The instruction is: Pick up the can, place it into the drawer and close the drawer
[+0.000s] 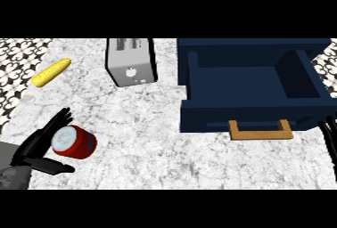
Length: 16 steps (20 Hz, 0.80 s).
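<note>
Gaping drawer holds nothing; can beside left hand.

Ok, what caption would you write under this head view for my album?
Left hand cups the red can on the marble counter; the blue drawer stands open nearby.

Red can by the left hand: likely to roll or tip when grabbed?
The can stands upright on the counter, squat and wide, so tipping seems unlikely. Knocked over, its round wall would probably roll. It looks rigid. The left hand is open beside it, fingers not closed round it.
</note>
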Motion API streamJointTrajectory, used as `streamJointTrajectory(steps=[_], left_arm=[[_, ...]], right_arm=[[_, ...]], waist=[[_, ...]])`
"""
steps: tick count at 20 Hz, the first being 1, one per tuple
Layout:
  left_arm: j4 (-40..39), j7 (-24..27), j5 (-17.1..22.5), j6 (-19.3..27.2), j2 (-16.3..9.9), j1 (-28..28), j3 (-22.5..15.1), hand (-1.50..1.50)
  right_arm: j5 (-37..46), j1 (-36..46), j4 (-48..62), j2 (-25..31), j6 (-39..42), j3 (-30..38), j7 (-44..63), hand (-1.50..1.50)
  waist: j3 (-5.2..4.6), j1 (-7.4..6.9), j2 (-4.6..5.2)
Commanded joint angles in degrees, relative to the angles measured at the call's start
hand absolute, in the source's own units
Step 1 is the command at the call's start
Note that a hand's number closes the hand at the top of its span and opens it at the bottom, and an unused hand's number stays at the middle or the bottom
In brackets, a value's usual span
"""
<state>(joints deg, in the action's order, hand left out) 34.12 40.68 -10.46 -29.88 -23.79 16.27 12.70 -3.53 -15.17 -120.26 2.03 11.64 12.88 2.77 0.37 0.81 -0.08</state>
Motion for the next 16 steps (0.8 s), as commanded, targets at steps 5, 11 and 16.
streamJointTrajectory(steps=[5,11,16], left_arm=[[-6.33,8.03,-0.58,-3.35,-0.33,1.17,-1.17,-1.5],[-10.39,6.99,-0.73,-2.22,0.05,5.1,-1.65,-1.5],[-11.58,6.67,-1.8,0.78,2.99,7.42,-3.25,-1.5]], right_arm=[[-1.81,2.0,2.03,1.05,0.64,2.78,-0.64,-1.5],[-0.46,-3.25,-6.21,-0.87,0.85,-0.01,3.41,-1.5],[0.19,3.87,-0.91,0.32,-0.76,0.74,4.52,-1.5]], waist=[[-0.42,-0.35,0.2],[-0.44,0.08,0.19],[-0.44,-0.21,0.25]])
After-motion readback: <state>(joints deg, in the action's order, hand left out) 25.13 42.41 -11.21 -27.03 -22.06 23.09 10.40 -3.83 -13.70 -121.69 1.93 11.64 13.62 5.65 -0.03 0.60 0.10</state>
